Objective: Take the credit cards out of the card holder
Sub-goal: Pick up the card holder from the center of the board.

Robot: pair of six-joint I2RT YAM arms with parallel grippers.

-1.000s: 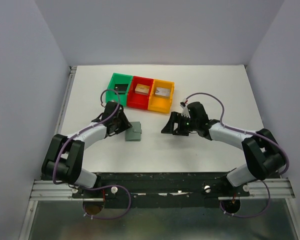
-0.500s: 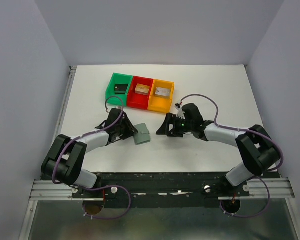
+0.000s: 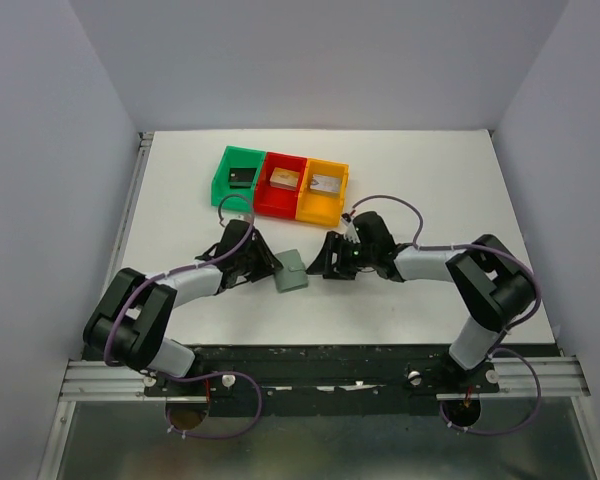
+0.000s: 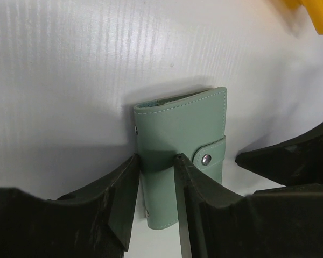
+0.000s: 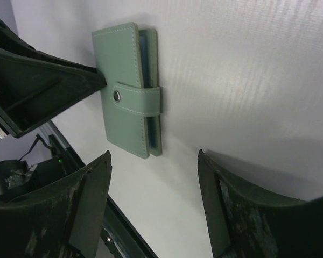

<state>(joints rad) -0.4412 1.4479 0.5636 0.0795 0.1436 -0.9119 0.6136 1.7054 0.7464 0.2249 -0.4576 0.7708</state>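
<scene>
The card holder (image 3: 291, 272) is a closed grey-green wallet with a snap tab, lying mid-table between the two arms. My left gripper (image 3: 271, 267) is shut on its spine side. In the left wrist view its fingers (image 4: 156, 159) clamp the card holder (image 4: 178, 128) near the left edge. My right gripper (image 3: 326, 262) stands open just right of it, with nothing between its fingers (image 5: 153, 157). The card holder (image 5: 124, 88) lies ahead of them, its open edge showing a pale blue lining. The credit cards are hidden inside.
A green bin (image 3: 220, 180), a red bin (image 3: 280, 208) and an orange bin (image 3: 318, 213) stand in a row behind the grippers, each holding a small block. The orange bin's corner (image 4: 312, 13) shows in the left wrist view.
My left gripper has carried the card holder to the right and turned it slightly. The right gripper has moved left toward it and its fingers have narrowed a little.
</scene>
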